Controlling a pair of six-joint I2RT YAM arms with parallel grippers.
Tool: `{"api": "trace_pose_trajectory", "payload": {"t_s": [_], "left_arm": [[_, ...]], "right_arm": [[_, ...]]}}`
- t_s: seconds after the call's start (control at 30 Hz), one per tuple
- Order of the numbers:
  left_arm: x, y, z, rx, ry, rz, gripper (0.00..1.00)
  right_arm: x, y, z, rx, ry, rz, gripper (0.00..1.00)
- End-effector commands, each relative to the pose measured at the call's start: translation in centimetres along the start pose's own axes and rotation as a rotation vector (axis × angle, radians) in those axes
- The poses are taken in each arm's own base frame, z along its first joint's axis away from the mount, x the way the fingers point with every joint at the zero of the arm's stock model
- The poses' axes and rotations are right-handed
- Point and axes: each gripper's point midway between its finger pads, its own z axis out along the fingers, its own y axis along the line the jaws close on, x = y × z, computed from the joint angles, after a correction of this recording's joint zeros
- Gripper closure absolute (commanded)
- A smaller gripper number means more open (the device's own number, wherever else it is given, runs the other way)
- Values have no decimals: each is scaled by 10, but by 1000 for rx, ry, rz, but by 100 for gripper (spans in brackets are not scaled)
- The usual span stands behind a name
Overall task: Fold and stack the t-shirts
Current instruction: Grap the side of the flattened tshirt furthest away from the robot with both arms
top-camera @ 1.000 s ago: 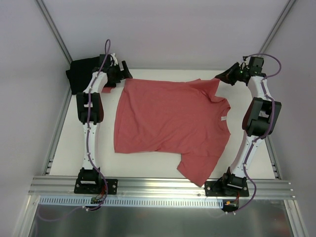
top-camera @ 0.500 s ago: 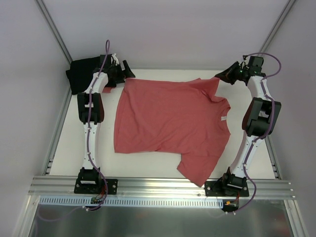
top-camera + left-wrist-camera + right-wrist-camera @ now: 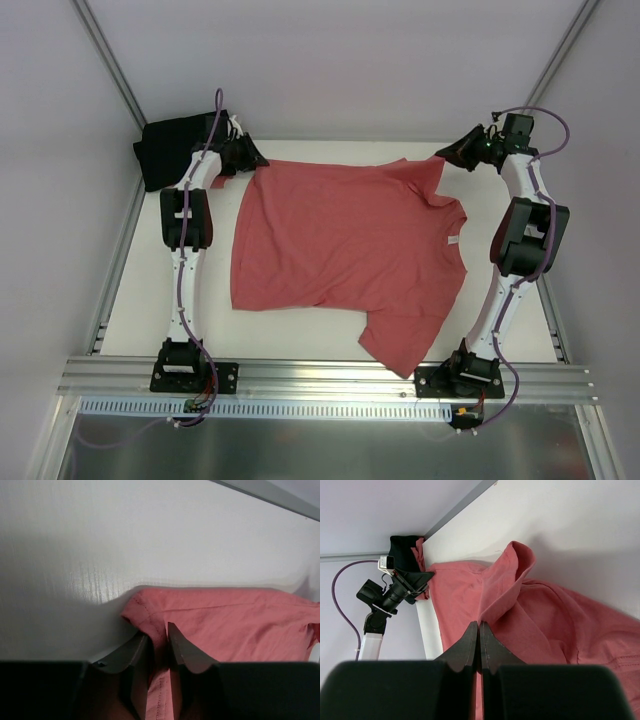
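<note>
The coral-red t-shirt (image 3: 345, 245) lies spread on the white table (image 3: 300, 325), its white neck label (image 3: 452, 242) at the right and one sleeve hanging toward the front rail. My left gripper (image 3: 250, 158) is at the shirt's far left corner, and the left wrist view has its jaws (image 3: 159, 635) closing on the hemmed edge (image 3: 150, 612). My right gripper (image 3: 448, 155) is at the far right corner; its jaws (image 3: 479, 625) are shut on a raised fold of the shirt (image 3: 510, 585). The black t-shirt (image 3: 165, 145) sits bunched in the far left corner, behind the left arm.
An aluminium rail (image 3: 330, 375) runs along the near edge with both arm bases on it. White walls and slanted frame posts (image 3: 110, 70) close in the far side. The table's left edge strip (image 3: 118, 260) runs beside the left arm.
The left gripper's jaws have nearly closed on the shirt's far left corner after nudging slightly toward it. The right arm and the shirt have stayed put.
</note>
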Motion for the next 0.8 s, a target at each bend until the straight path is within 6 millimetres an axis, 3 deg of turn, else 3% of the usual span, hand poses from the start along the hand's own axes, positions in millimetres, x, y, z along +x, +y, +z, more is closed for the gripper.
{"api": "trace_pose_trajectory", "payload": {"t_s": [0.0,0.17,0.23,0.33,0.77], "left_arm": [[2,-6,2,22,12,-12,82],[1,-4,2,9,-2,-14,87],[-10,-11,-3,20,-46,13,89],[-17,-17,-7,28,-65,38,100],[-20,-39,-36,48,-52,101,100]], "right_arm": [[-11,38,-20,-52,-52,-68,100],[-9,38,-20,-51,-48,-66,100],[-9,38,-20,-50,-48,-66,100],[-9,40,-22,-52,-50,-71,100],[-4,46,-24,-73,-38,-78,100]]}}
